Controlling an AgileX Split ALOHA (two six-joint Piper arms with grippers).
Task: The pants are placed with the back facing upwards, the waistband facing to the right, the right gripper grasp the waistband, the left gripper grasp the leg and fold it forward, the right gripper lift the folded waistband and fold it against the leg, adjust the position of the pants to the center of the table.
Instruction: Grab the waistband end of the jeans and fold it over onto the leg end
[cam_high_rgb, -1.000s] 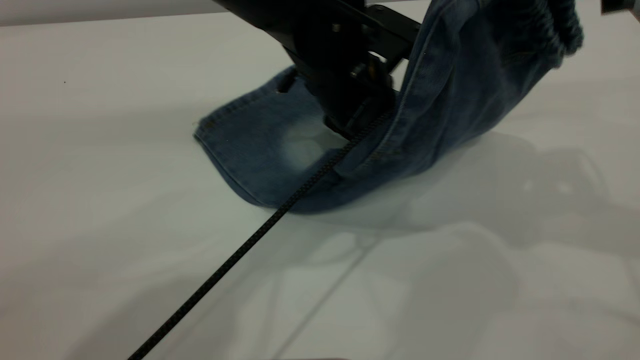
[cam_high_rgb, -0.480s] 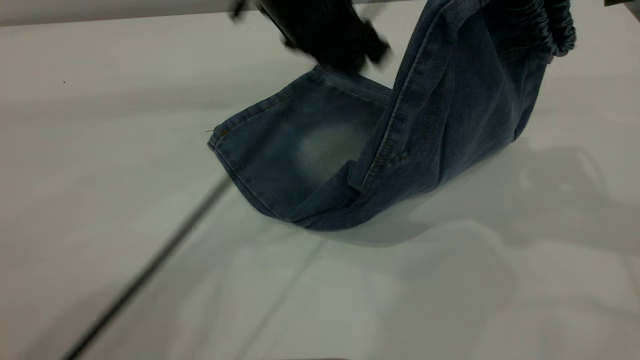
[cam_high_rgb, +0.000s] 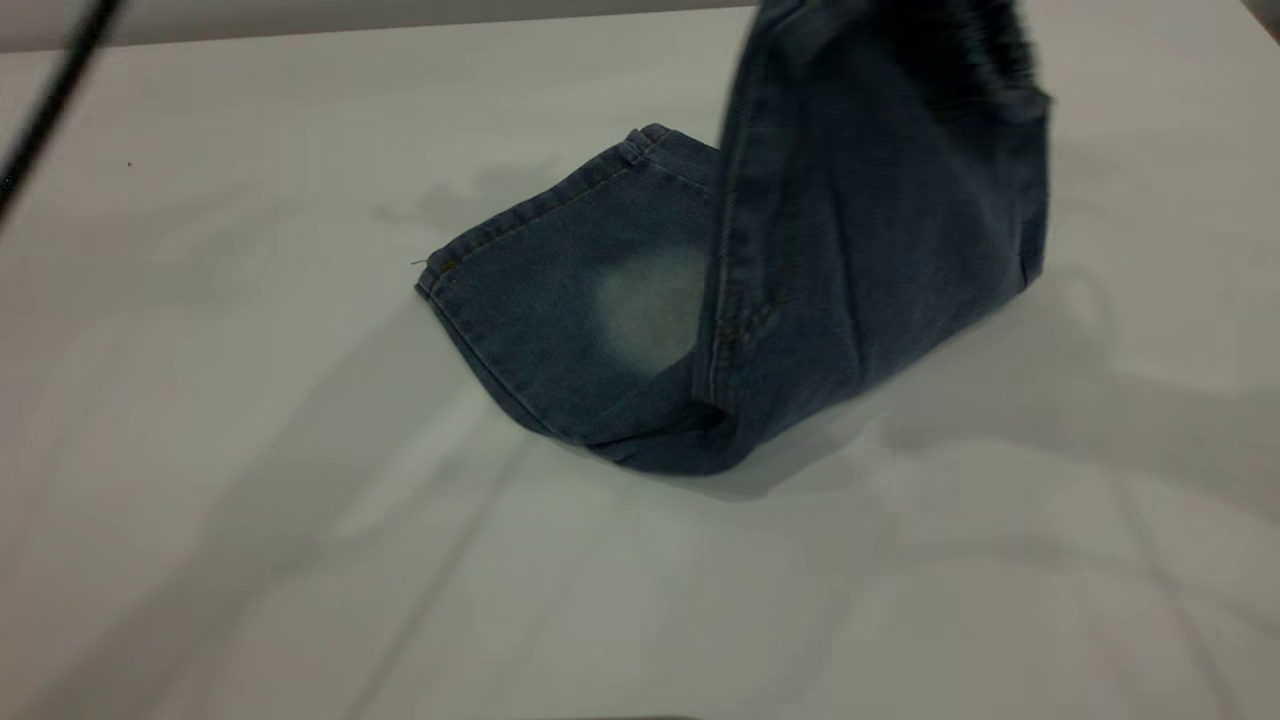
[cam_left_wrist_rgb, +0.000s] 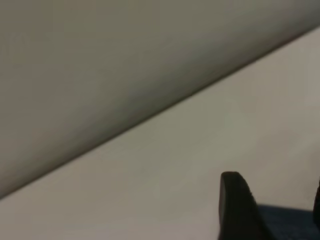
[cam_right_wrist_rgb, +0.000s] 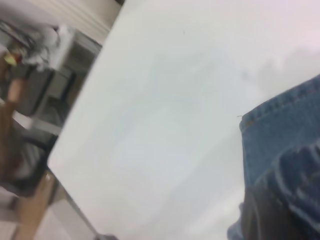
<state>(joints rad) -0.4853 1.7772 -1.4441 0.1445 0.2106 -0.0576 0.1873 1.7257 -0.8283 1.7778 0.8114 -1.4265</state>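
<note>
The pants (cam_high_rgb: 560, 300) are faded blue denim, with one leg end lying flat on the table (cam_high_rgb: 250, 520). Their other half stands up in a steep fold (cam_high_rgb: 880, 230). The ruched waistband (cam_high_rgb: 990, 50) hangs high at the top edge of the exterior view. In the right wrist view the waistband (cam_right_wrist_rgb: 300, 175) bunches against a dark finger (cam_right_wrist_rgb: 262, 217) of my right gripper (cam_right_wrist_rgb: 280, 212), which is shut on it, above the leg's hem (cam_right_wrist_rgb: 280, 115). My left gripper (cam_left_wrist_rgb: 277, 210) is open, its finger (cam_left_wrist_rgb: 237, 207) over a strip of denim (cam_left_wrist_rgb: 285, 222), holding nothing.
A black cable (cam_high_rgb: 50, 95) crosses the exterior view's top left corner. The table's far edge (cam_high_rgb: 350, 25) runs along the top. Beyond the table's edge, the right wrist view shows room clutter (cam_right_wrist_rgb: 35, 65).
The left gripper has lifted off the leg and left the exterior view, its cable swinging to the top left. The raised waistband has moved left, toward the flat leg.
</note>
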